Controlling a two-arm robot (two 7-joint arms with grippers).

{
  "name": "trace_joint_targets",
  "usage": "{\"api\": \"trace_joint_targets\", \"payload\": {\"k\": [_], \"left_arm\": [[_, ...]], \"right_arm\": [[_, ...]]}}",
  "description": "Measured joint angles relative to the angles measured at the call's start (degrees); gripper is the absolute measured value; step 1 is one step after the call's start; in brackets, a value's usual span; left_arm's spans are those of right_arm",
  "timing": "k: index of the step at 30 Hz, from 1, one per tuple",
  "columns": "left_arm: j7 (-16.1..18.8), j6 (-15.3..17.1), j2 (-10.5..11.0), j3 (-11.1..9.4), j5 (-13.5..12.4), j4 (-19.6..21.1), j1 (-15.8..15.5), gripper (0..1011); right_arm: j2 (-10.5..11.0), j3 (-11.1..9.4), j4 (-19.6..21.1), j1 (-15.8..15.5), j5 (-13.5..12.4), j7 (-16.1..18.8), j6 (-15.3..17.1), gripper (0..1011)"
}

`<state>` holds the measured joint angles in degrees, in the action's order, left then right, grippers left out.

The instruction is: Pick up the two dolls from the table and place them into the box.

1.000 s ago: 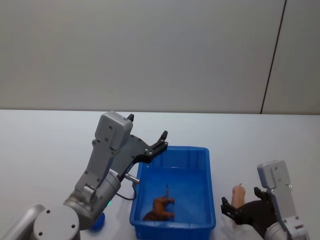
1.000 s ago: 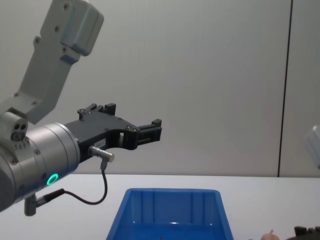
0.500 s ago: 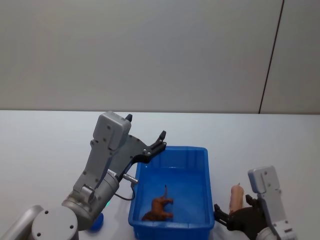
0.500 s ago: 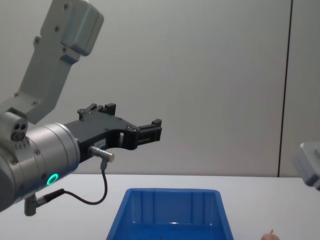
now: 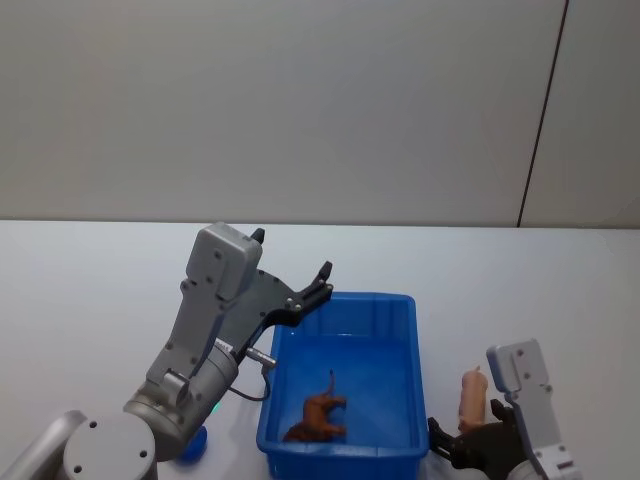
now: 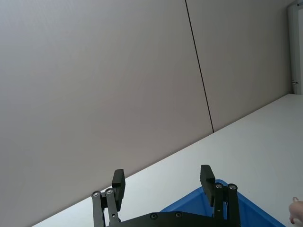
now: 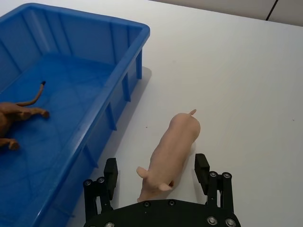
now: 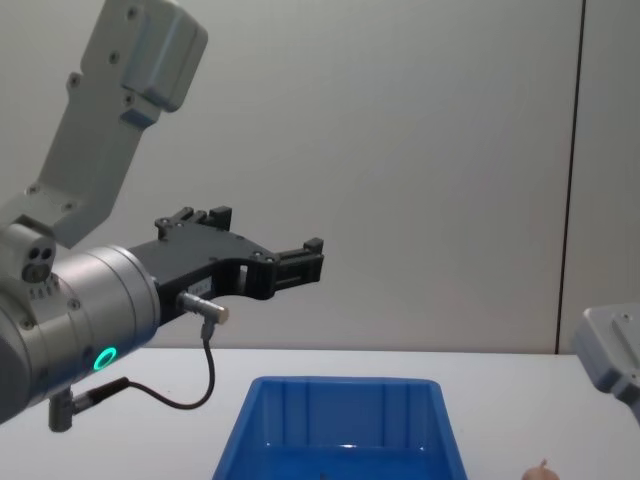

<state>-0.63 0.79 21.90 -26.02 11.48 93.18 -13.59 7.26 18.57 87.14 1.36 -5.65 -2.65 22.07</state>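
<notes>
Right of the box (image 7: 94, 23), the right gripper (image 7: 156, 161), open to grasp, flanks the pink doll (image 7: 173, 142); the left gripper (image 6: 162, 173) hangs open, idle.

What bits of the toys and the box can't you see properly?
- Brown doll: right wrist view, partly cut off by the picture's edge.
- Pink doll: head view, near end hidden behind the right gripper, jaws open.
- Box: chest view, floor cut off by the bottom edge.
- Left gripper, raised beside the box: left wrist view, jaws open, base cut off below.
</notes>
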Motion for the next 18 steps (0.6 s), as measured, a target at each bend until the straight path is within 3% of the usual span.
{"api": "trace_joint_targets", "payload": {"k": [18], "left_arm": [[0.0,0.0,0.0,0.0,0.0,0.0,0.0,1002]], "right_arm": [[-0.7,-0.3,-0.3,0.3,3.0,-3.8,1.0,984]]}}
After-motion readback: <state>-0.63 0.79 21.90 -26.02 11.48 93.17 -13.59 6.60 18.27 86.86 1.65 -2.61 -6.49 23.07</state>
